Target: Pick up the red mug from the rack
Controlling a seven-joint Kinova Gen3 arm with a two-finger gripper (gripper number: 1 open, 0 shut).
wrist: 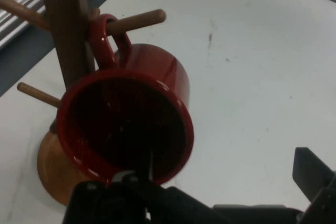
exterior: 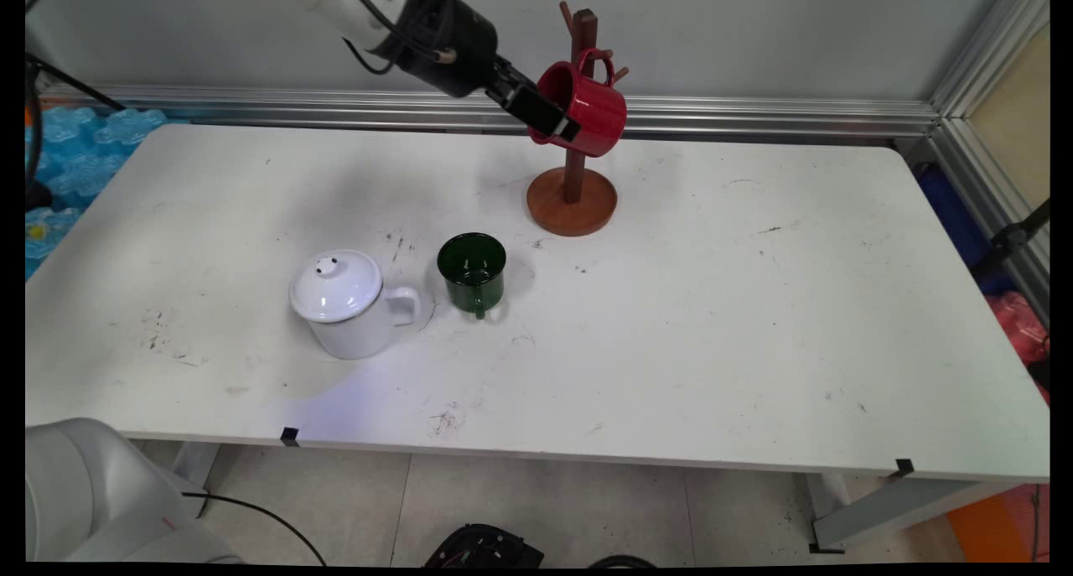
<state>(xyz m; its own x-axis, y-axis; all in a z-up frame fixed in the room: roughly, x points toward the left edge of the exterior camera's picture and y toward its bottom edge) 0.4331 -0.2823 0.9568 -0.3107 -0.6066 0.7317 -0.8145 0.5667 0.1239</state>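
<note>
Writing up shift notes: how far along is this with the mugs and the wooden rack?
Looks done: the red mug hangs by its handle on a peg of the mug tree. In hand: the claw is open at that mug's rim, not clamped on it. Possibly left, if more are meant to hang: the green mug and the white lidded pot stand on the table.

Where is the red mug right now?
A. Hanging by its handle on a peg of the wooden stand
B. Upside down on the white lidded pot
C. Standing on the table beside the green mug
A: the red mug has its handle looped over a peg of the wooden stand, with the pincer at its rim.
</note>
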